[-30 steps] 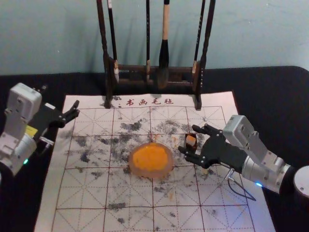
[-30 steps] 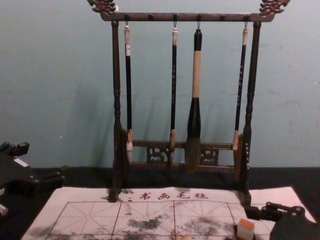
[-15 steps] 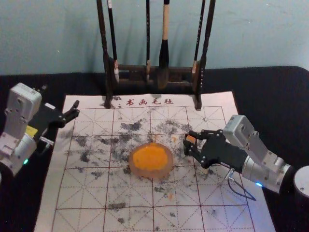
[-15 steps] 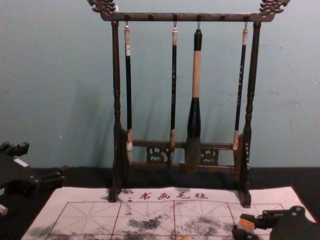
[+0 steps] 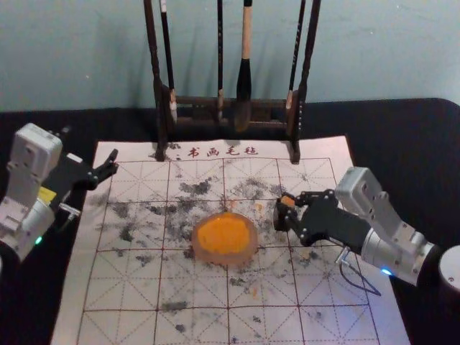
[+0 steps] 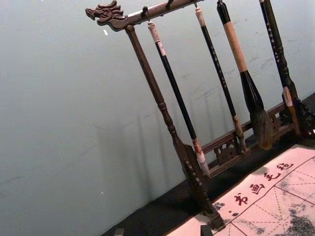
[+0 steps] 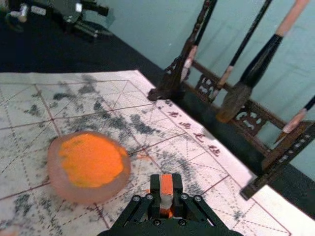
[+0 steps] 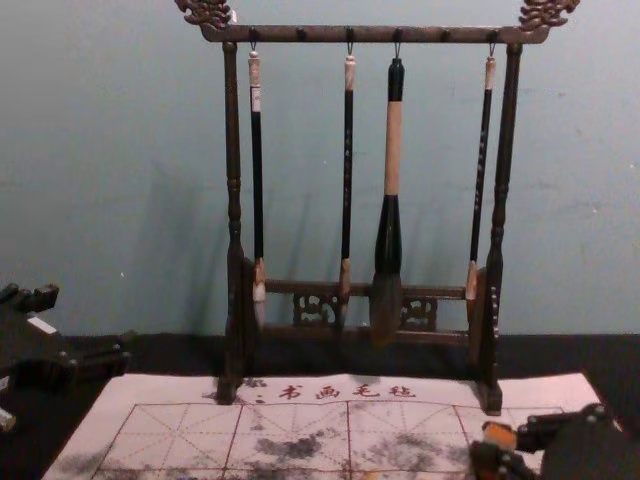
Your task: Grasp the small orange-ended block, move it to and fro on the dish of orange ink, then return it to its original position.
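Right hand: My right hand (image 5: 286,208) reaches in from the right of the head view, its tips just right of centre, and at the lower right of the chest view.
Grip: I have the block (image 5: 287,201) pinched between both fingers (image 7: 155,186), one against each side.
Block: It is at my fingertips, right of the dish (image 5: 224,259) in the head view and apart from it. An orange end shows, with a pale body next to it in the right wrist view. Whether it touches the mat (image 5: 115,287) I cannot tell.
Dish: Round, with a pale pinkish rim, on the mat near the middle of the head view; orange ink (image 5: 224,234) spreads over most of its inside.
Left hand: My left hand (image 5: 89,146) is parked at the left edge of the head view, fingers spread apart, holding nothing.
Mat: White, ruled with red lines and marked with dark smudges and small orange spots, it lies on the black tabletop (image 5: 417,144). Red characters run along its upper edge in the head view.
Rack: The dark wooden rack (image 8: 370,34) stands upright across the chest view, its feet on the upper part of the mat.
Brushes: Four brushes (image 8: 392,150) hang from its top bar, the thickest right of centre in the chest view.
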`<action>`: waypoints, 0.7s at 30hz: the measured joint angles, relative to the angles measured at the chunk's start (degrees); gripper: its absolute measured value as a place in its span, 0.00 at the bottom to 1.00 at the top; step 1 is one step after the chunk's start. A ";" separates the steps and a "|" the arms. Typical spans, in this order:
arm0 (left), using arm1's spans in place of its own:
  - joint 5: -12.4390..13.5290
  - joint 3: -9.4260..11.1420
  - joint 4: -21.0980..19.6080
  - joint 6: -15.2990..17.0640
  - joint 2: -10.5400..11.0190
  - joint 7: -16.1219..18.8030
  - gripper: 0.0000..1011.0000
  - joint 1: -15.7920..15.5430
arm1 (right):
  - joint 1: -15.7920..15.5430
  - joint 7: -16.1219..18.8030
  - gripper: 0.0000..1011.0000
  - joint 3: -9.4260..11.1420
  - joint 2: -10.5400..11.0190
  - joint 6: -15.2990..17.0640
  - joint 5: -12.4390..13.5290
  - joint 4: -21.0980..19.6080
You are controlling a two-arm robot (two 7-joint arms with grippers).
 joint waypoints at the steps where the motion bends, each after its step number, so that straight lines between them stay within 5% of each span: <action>1: 0.00 0.00 0.00 0.00 0.00 0.00 0.99 0.00 | -0.20 -0.18 0.11 0.51 -0.17 0.33 0.14 -0.39; 21: 0.00 0.00 0.00 0.00 0.00 0.00 0.99 0.00 | -2.04 0.43 0.11 8.09 -0.41 4.56 6.81 -7.84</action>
